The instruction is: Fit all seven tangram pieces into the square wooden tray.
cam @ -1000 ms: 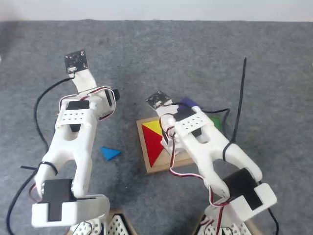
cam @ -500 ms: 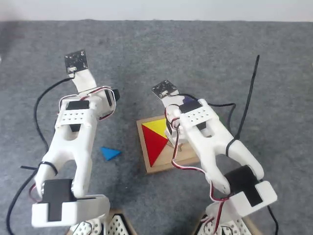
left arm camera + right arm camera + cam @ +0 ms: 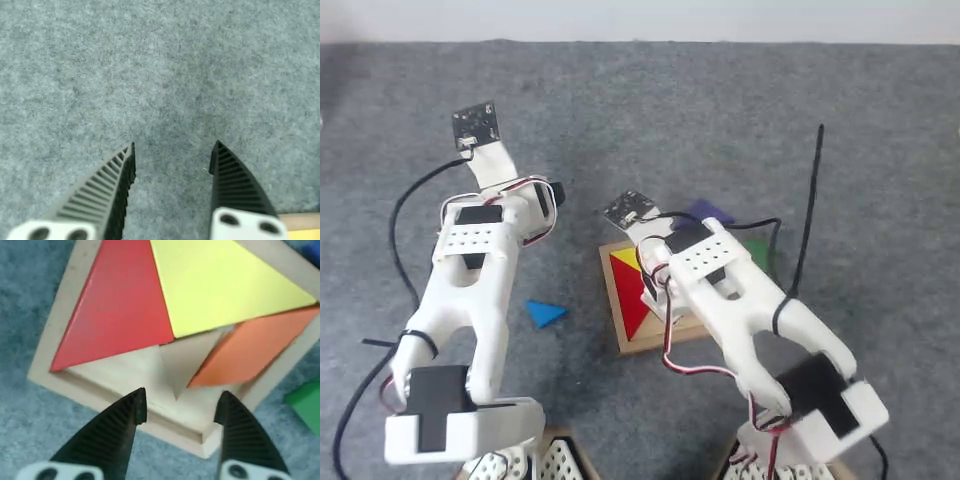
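The square wooden tray [image 3: 56, 325] holds a red triangle [image 3: 117, 310], a yellow triangle [image 3: 220, 285] and an orange parallelogram [image 3: 250, 347], with bare wood beside them. My right gripper [image 3: 182, 405] hangs open above the tray's near rim, holding nothing. From above, the right arm [image 3: 720, 280] covers most of the tray [image 3: 612, 300]. A small blue triangle [image 3: 545, 313] lies on the carpet left of the tray. A purple piece [image 3: 708, 212] and a green piece [image 3: 758, 250] lie beyond the tray. My left gripper [image 3: 174, 147] is open over bare carpet.
Grey carpet covers the table. A corner of the tray [image 3: 300, 225] shows near my left gripper. Black cables [image 3: 810, 200] trail from the right arm past the green piece [image 3: 306, 402]. The left arm [image 3: 475, 260] stands left of the blue triangle.
The right arm shifted slightly over the tray. The left arm and the blue triangle have not moved.
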